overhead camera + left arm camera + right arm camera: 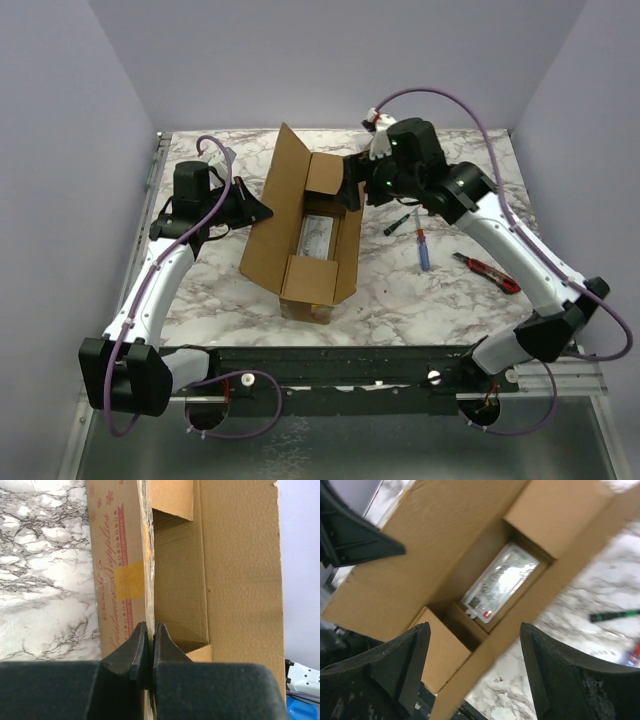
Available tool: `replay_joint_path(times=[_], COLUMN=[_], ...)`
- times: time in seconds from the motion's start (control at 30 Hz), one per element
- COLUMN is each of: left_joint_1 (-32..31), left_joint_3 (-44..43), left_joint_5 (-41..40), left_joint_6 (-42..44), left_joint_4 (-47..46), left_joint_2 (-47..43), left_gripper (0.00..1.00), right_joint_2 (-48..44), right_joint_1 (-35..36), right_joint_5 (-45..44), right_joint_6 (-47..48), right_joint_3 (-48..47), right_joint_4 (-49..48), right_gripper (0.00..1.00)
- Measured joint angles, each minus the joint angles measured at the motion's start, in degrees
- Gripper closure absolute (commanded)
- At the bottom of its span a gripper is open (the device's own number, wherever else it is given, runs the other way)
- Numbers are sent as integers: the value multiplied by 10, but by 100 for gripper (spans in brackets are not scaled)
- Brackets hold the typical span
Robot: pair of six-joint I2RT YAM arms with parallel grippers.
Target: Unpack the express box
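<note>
The express box (pixel 270 215), a long brown carton, lies open in the middle of the table. Its long left flap (pixel 240 570) stands up. My left gripper (pixel 262 211) is shut on the edge of that flap (pixel 148 580), with the jaws pressed on the cardboard (pixel 150 632). Red printing and yellowish tape show on the box's outer side (pixel 117 580). My right gripper (pixel 352 190) is open and empty above the box's far right side (pixel 475 640). A clear plastic packet (pixel 500 582) lies on the box's floor, also seen from above (pixel 318 236).
A green-handled screwdriver (pixel 398 222), a blue-handled screwdriver (pixel 423 250) and a red utility knife (pixel 490 272) lie on the marble table (pixel 200 290) right of the box. The green screwdriver also shows in the right wrist view (pixel 615 615).
</note>
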State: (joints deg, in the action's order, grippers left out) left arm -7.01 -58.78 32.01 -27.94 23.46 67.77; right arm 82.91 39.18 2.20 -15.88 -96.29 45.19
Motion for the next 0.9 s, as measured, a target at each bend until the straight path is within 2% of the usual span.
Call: replay_joint_path(times=[0.3, 0.43, 0.53, 0.7, 0.8, 0.9], left_joint_1=[0, 0, 0, -3, -4, -4], left_joint_3=[-4, -4, -4, -4, -4, -4], left_joint_5=[0, 0, 0, 2, 2, 1], left_joint_6=[-15, -20, -25, -33, -36, -42], left_joint_4=[-1, -2, -3, -9, -10, -10], left_joint_2=[0, 0, -1, -3, -3, -9], left_gripper=[100, 100, 100, 100, 100, 100], right_joint_2=[138, 183, 183, 186, 186, 186], right_joint_1=[30, 40, 43, 43, 43, 43], right_joint_5=[158, 168, 181, 210, 235, 266], right_joint_6=[13, 30, 40, 50, 53, 53], right_joint_3=[-28, -25, 28, 79, 96, 122], right_joint_4=[-5, 3, -12, -30, -58, -84], right_gripper=[21, 16, 11, 10, 12, 18])
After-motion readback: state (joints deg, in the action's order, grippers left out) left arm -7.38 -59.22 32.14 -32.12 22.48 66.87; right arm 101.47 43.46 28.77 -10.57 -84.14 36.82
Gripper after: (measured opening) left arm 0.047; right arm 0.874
